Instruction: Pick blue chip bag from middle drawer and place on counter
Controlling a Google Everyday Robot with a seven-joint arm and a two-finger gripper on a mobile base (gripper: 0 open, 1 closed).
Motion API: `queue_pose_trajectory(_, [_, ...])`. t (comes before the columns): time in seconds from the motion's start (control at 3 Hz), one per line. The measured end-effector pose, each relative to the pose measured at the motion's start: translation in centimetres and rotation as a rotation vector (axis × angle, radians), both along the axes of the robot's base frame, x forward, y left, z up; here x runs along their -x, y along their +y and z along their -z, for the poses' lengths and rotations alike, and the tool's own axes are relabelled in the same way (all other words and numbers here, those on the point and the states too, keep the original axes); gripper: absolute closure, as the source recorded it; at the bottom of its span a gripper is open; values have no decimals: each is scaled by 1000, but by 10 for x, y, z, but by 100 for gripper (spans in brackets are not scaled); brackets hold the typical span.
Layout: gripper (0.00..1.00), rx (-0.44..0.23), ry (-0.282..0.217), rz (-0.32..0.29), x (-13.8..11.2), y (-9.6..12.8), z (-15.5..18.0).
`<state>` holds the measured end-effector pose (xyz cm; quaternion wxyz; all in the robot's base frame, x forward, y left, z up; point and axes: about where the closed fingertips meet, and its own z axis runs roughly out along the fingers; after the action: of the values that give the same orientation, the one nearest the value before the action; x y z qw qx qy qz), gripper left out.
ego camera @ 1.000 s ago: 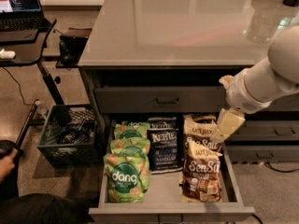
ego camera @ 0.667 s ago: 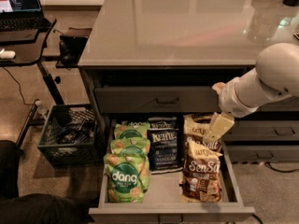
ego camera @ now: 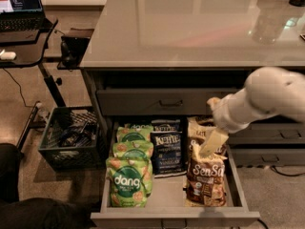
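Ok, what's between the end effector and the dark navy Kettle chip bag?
Camera view: the end effector is over the brown Sea Salt bags; only their left edge separates it from the navy Kettle chip bag.

You see green dang bags (ego camera: 128,182), brown Sea Salt bags (ego camera: 206,180) with the tool (ego camera: 213,143) over them, a black crate (ego camera: 69,137), and a laptop (ego camera: 21,6).

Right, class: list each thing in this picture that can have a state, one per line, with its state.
middle drawer: pulled open.
upper drawer: shut.
blue chip bag: lying in the middle drawer, not held.
gripper: above the brown bags, apart from the blue chip bag.
laptop: open, screen lit.
counter: no chip bag on it.
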<state>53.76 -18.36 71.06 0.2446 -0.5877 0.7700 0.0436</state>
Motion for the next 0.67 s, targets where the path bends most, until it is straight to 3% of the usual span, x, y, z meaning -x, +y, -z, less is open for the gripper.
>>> queue_pose_trajectory(0.33, [0, -24, -1, -55, -5, 19, 64])
queue_pose_trajectory(0.67, [0, -44, -20, -113, -13, 33, 108])
